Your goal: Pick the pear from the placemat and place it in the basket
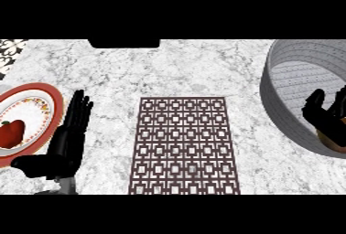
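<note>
The pear (330, 140) shows as a small brown-orange patch inside the grey basket (282, 114) at the right edge, mostly hidden under my right hand (324, 116). That hand is over the basket's inside, with its fingers pointing up and spread rather than curled round the pear. The dark red patterned placemat (184, 146) lies in the middle of the counter with nothing on it. My left hand (67, 132) rests open at the left, fingers straight and pointing away, between the placemat and a plate.
A red-rimmed plate (54, 98) with a red fruit (10, 132) on it sits at the left edge, close beside my left hand. A dark object (124, 43) juts in at the counter's far edge. White marble counter surrounds the placemat.
</note>
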Controlling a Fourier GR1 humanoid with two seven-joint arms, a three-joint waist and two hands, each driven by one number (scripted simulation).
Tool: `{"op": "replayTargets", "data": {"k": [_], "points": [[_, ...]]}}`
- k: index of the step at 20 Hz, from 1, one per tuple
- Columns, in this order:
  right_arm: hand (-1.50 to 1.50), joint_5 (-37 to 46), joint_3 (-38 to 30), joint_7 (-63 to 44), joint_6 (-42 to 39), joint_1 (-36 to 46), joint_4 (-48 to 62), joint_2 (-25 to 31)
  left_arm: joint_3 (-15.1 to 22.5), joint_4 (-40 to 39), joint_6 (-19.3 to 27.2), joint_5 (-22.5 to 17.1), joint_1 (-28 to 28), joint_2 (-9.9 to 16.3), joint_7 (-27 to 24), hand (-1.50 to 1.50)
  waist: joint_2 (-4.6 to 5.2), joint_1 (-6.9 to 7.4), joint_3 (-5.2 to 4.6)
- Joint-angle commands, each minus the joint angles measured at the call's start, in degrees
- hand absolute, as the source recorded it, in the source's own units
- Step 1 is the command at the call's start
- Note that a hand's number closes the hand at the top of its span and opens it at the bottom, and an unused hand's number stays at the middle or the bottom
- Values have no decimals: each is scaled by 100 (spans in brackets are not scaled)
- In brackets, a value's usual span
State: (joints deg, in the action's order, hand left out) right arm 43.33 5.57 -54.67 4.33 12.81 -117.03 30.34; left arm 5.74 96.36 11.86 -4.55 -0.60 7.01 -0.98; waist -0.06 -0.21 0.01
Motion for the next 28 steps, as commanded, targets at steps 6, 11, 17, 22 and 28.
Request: {"op": "replayTargets", "data": {"k": [6, 11, 17, 22, 28], "points": [[150, -496, -1049, 1296, -347, -712, 583, 196, -59, 106, -37, 59, 205, -99, 337, 0, 3, 3, 1], [150, -86, -976, 1898, -117, -258, 1697, -67, -413, 93, -234, -118, 569, 119, 723, 0, 10, 36, 1], [150, -158, -1388, 2623, 64, -201, 2415, -349, -387, 222, -365, -24, -91, -45, 145, 0, 5, 41, 0], [150, -158, -1610, 2921, 199, -750, 2073, -601, -451, -222, -431, 88, 102, -136, -119, 0, 3, 9, -1], [150, -192, -2054, 3025, 620, -180, 3167, -697, -434, -89, -563, 48, 92, -109, 87, 0, 10, 37, -1]]}}
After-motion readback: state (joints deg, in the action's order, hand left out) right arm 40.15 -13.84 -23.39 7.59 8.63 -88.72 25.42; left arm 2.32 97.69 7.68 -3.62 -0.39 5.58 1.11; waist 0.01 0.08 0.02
